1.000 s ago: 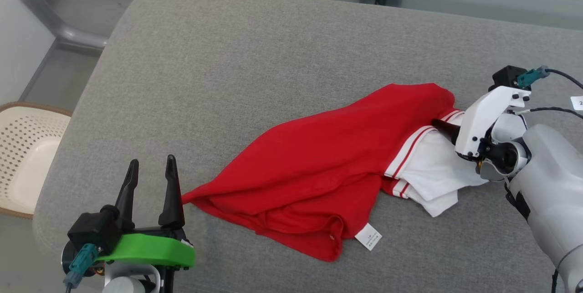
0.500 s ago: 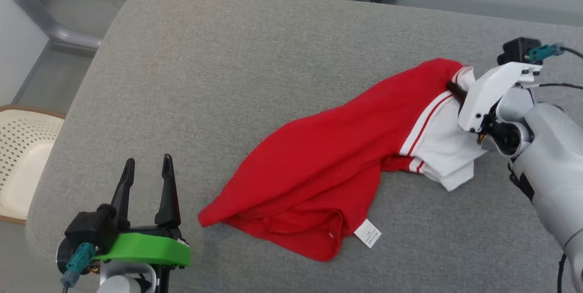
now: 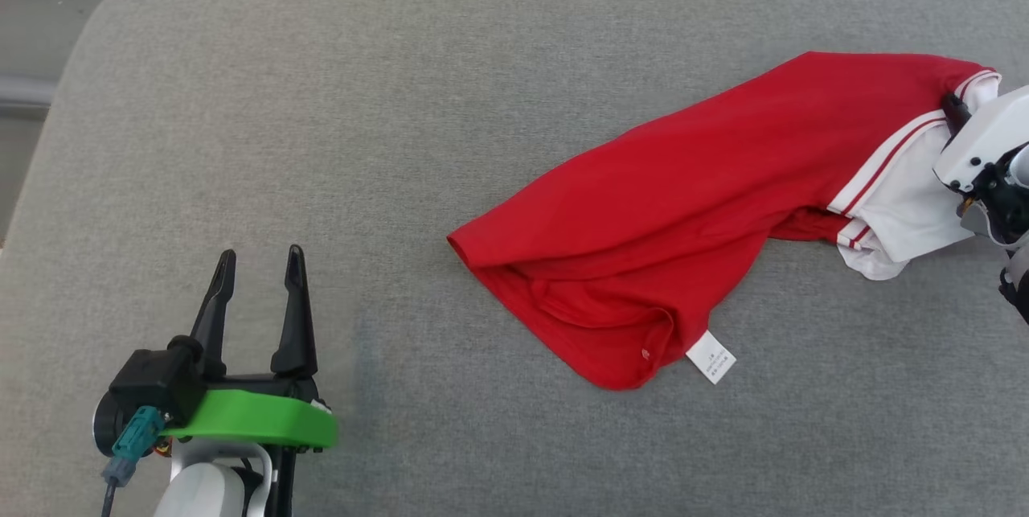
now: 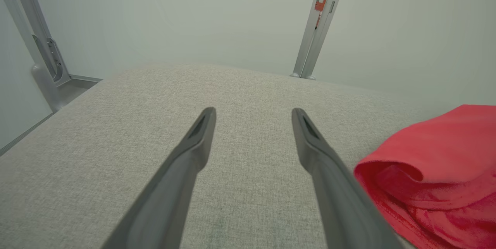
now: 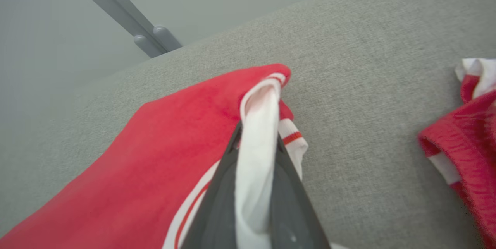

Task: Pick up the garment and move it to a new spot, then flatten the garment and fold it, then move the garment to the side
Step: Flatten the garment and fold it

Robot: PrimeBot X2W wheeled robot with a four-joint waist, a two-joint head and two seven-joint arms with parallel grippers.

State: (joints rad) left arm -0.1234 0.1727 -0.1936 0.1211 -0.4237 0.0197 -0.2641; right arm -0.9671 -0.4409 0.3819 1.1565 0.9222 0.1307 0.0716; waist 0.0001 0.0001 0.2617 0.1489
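Right end effector (image 5: 257, 134): clamped on the garment (image 3: 683, 211) at its white edge.
Left end effector (image 3: 260, 253): spread, empty, well clear of garment.
Long axis: diagonal between both (right arm nearer).

The garment (image 3: 683, 203) lies on the padded surface (image 3: 321, 99), in its right half in the head view. It is stretched diagonally from front-middle to far right, w/ its far-right end pinched btw. the fingers of the right gripper (image 5: 257, 134) at the head view's right edge. The left gripper (image 3: 261, 252) stands over the front-left part of the surface w/ fingers apart, well apart from the garment, whose near end lies to its right. A small label (image 3: 711, 357) lies on the surface just at the garment's front edge, and behind the surface, in the left wrist view, a post (image 4: 316, 28) stands upright.
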